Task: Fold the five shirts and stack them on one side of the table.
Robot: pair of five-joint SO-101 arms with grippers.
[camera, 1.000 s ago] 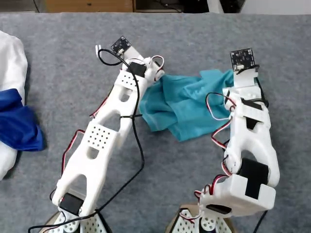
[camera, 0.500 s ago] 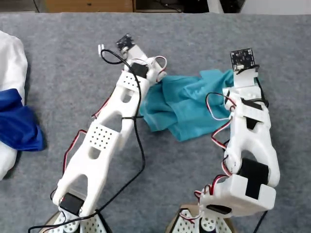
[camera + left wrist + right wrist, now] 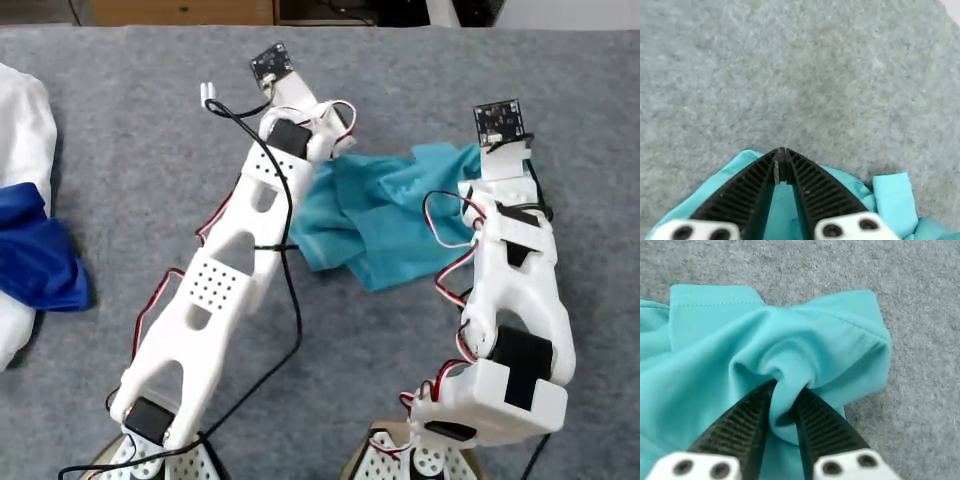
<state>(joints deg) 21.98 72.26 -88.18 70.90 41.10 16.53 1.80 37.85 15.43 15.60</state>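
High view: the teal shirt (image 3: 395,215) lies crumpled, with a white shirt (image 3: 25,110) and a blue shirt (image 3: 35,255) well to its left. Left wrist view: the left gripper (image 3: 781,154) is shut above its edge. Right wrist view: the right gripper (image 3: 785,388) clamps a bunched fold.

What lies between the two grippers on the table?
The teal shirt, bunched, spans the stretch from the left gripper to the right gripper, as the high view shows. Only the right one is shut on it.
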